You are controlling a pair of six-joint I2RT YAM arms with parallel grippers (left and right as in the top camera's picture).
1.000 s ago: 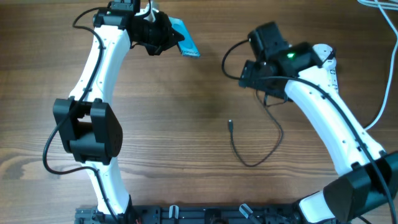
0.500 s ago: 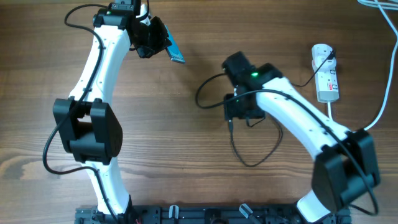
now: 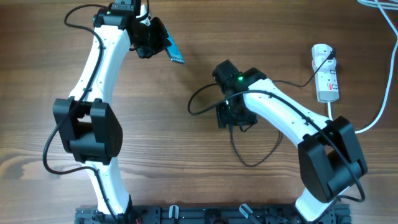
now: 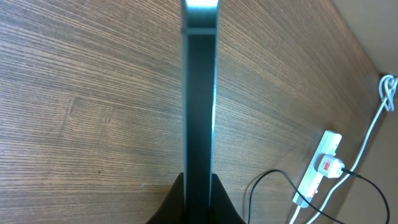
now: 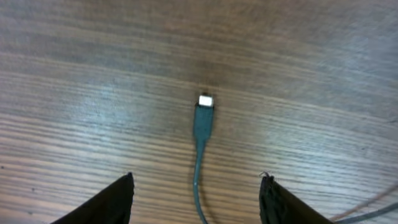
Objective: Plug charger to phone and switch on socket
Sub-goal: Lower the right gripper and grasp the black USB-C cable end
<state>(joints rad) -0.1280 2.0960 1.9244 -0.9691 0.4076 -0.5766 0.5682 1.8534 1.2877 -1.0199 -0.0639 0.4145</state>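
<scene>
Two robot arms work over a wooden table (image 3: 180, 162). The left gripper (image 3: 154, 42) is clamped on the phone (image 3: 175, 52), lifted clear of the wood at the far side and tilted, its cyan face just showing; its wrist camera sees only the handset's thin edge rising between the fingers. The right gripper (image 5: 199, 200) hangs mid-table with jaws part open over the charger (image 5: 203, 119), whose metal tip lies on the wood between the fingers, touched by neither. Its black cable loops across the table. The socket (image 3: 326, 74) lies far right, well apart from the phone, trailing a thick white cord (image 3: 380, 112).
</scene>
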